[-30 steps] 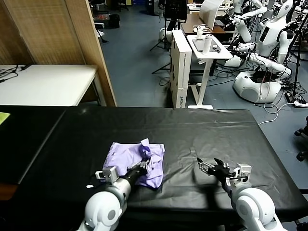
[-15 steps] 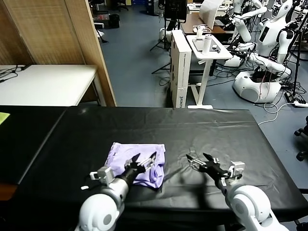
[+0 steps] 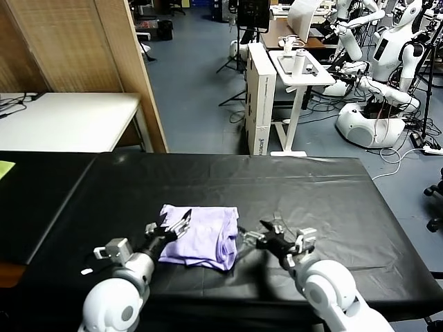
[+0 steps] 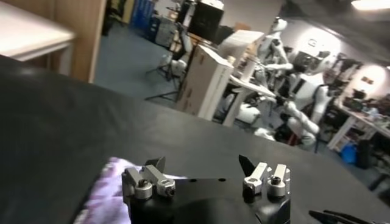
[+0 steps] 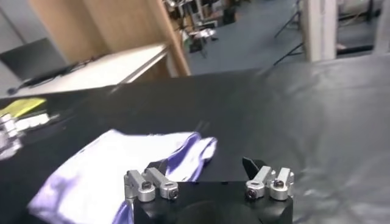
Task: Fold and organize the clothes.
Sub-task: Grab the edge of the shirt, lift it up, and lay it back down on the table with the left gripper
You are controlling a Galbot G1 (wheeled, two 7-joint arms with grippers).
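Observation:
The clothes are one light lavender T-shirt (image 3: 202, 235), folded into a rough rectangle near the front of the black table (image 3: 311, 187). My left gripper (image 3: 172, 223) hovers open over the shirt's left edge with nothing between its fingers. In the left wrist view the left gripper (image 4: 201, 164) shows wide jaws, with the shirt (image 4: 103, 192) beside one finger. My right gripper (image 3: 264, 234) stands open just right of the shirt's right edge, apart from it. In the right wrist view the shirt (image 5: 116, 167) lies ahead of the right gripper (image 5: 204, 165), its layered edges showing.
A white table (image 3: 66, 121) and a wooden partition (image 3: 124, 69) stand behind on the left. A tall cardboard box (image 3: 257, 97), a white stand (image 3: 299, 76) and other robots (image 3: 387, 62) are beyond the table's far edge. A yellow item (image 3: 4, 168) lies at the far left.
My left gripper has opened, let go of the shirt and drawn back to the left. The bunched shirt has settled flat. My right gripper has moved left toward the shirt's right edge.

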